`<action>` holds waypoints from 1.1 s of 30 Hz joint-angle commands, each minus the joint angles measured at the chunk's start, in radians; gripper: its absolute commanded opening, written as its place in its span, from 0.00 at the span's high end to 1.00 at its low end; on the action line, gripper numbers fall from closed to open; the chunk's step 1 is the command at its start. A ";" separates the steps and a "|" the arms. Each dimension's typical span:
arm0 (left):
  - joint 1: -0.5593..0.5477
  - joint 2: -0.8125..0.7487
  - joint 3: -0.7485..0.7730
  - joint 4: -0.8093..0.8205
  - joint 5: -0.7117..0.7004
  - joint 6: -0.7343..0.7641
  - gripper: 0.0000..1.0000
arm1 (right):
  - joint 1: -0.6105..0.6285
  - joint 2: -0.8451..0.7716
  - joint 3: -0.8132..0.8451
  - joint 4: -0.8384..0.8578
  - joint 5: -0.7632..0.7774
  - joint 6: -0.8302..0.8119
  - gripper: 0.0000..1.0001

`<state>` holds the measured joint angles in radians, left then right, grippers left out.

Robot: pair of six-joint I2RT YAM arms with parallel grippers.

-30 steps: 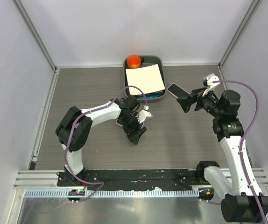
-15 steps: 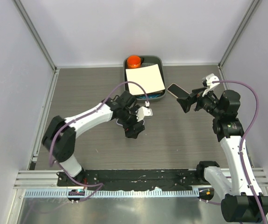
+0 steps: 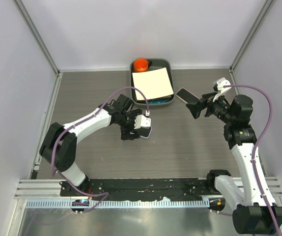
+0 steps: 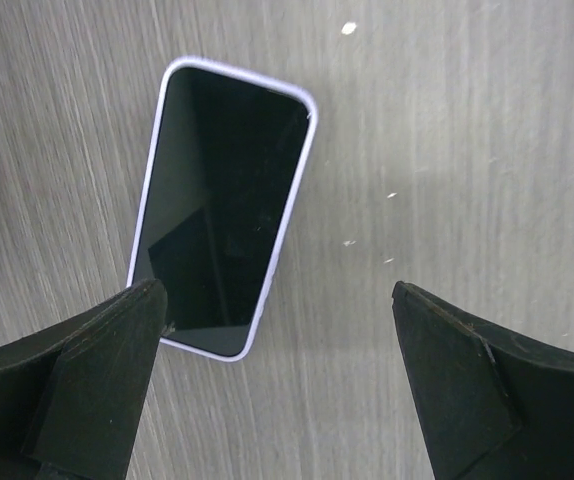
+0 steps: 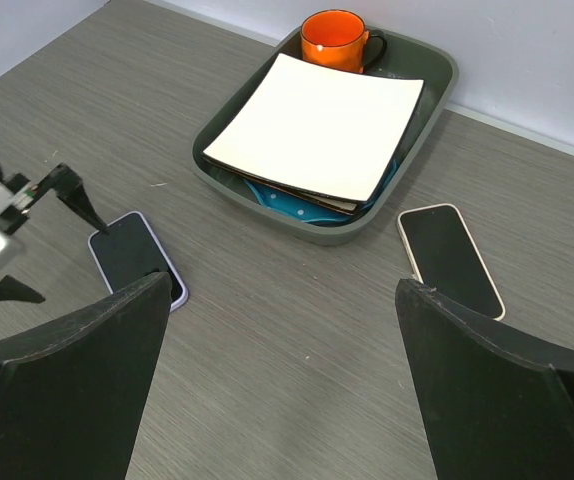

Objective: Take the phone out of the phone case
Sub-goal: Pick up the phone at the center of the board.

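1. My left jaws stand wide apart low over the bench [image 3: 190, 142], with nothing clamped between them.
2. Under them lies the phone [image 4: 222, 205], flat with its dark screen up, seated in its lilac phone case [image 4: 137, 240]. In my left wrist view its near corner sits just beside one fingertip [image 4: 107, 350]. The other fingertip is off to the side over bare wood. That one is clear of the phone, but I cannot tell whether the first one touches it.
3. Further back, against the rear wall, a dark tray [image 5: 437, 90] holds a flat white square board [image 5: 317, 125] stacked on other flat things. An orange mug [image 5: 335, 38] stands in its far end.
4. Just right of the tray a second phone [image 5: 450, 258] in a pale case lies flat, screen up.
5. My right jaws hang above the bench near that second phone, wide apart and empty.
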<state>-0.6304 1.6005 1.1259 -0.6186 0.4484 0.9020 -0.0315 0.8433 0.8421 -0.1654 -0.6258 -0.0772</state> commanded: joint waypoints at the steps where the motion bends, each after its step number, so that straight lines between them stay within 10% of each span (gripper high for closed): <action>1: 0.070 0.084 0.078 -0.026 0.029 0.138 0.00 | 0.004 -0.003 0.011 0.027 0.009 -0.007 0.00; 33: 0.166 0.282 0.126 0.079 0.052 0.253 0.00 | 0.005 0.023 0.011 0.023 0.012 -0.029 0.00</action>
<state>-0.4774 1.9156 1.2797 -0.6338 0.4736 1.1538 -0.0315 0.8646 0.8421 -0.1658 -0.6216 -0.0860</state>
